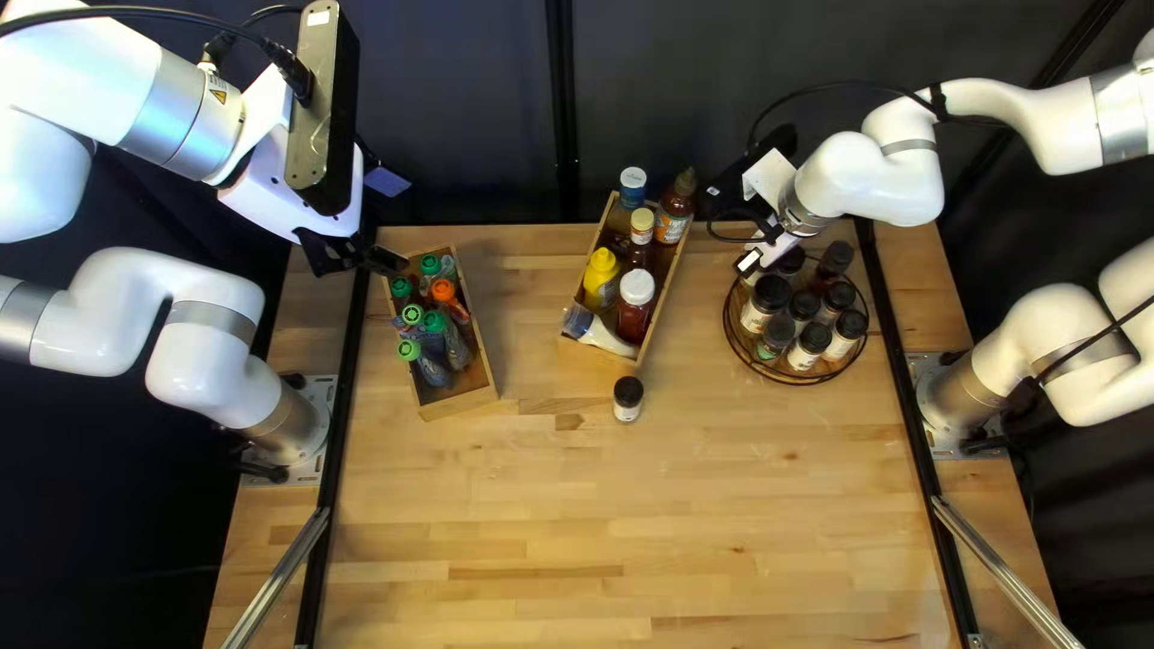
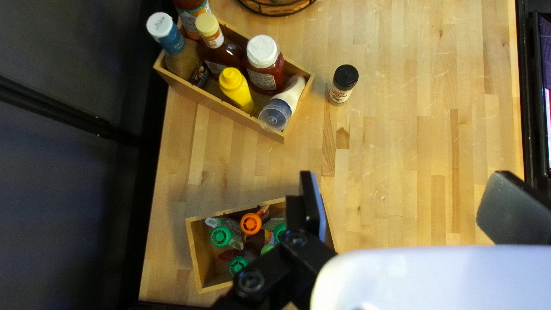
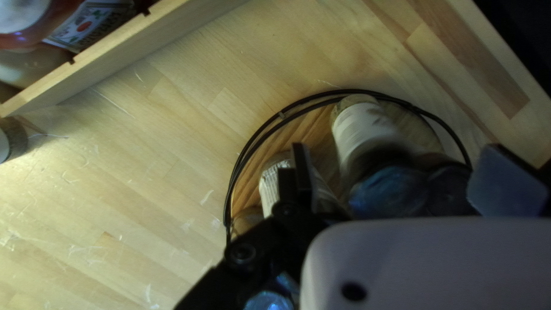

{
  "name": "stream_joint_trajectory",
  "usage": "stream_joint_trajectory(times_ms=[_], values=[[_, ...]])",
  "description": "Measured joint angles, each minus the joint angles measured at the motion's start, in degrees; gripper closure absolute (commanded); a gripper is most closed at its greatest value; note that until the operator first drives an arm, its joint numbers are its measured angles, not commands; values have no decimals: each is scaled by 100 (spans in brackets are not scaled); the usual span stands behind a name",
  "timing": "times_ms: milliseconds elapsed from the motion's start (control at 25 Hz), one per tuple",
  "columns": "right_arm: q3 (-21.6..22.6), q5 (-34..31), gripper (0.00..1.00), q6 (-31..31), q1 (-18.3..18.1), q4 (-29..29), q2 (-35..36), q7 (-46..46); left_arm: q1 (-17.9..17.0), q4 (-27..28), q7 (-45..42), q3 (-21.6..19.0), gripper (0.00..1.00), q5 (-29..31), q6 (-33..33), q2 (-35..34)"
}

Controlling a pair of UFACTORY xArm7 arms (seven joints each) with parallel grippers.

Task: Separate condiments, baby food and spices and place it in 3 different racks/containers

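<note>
My right gripper (image 3: 393, 152) is spread over the rack (image 1: 790, 381), likely to clear its crowded jars (image 1: 805, 356). The loose spice (image 1: 626, 411) stands upright left of it; my left gripper (image 2: 406, 175), also open, hangs farther left, leaving room.

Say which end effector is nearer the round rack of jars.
Right. The right end effector is right at the round rack; the left end effector is by the pouch box, beyond the condiment box.
</note>
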Motion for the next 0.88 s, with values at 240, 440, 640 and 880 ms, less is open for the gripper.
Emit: stream_joint_trajectory(times_ms=[240,440,640,880], values=[[98,-52,0,105,-35,-12,-182,-4,0,0,0,0,0,0,0,0],[236,-47,0,276,-41,-7,-434,-36,0,0,0,0,0,0,0,0],[584,105,0,577,103,81,-796,-53,0,0,0,0,0,0,0,0],[945,562,0,585,706,328,-643,20,0,0,0,0,0,0,0,0]])
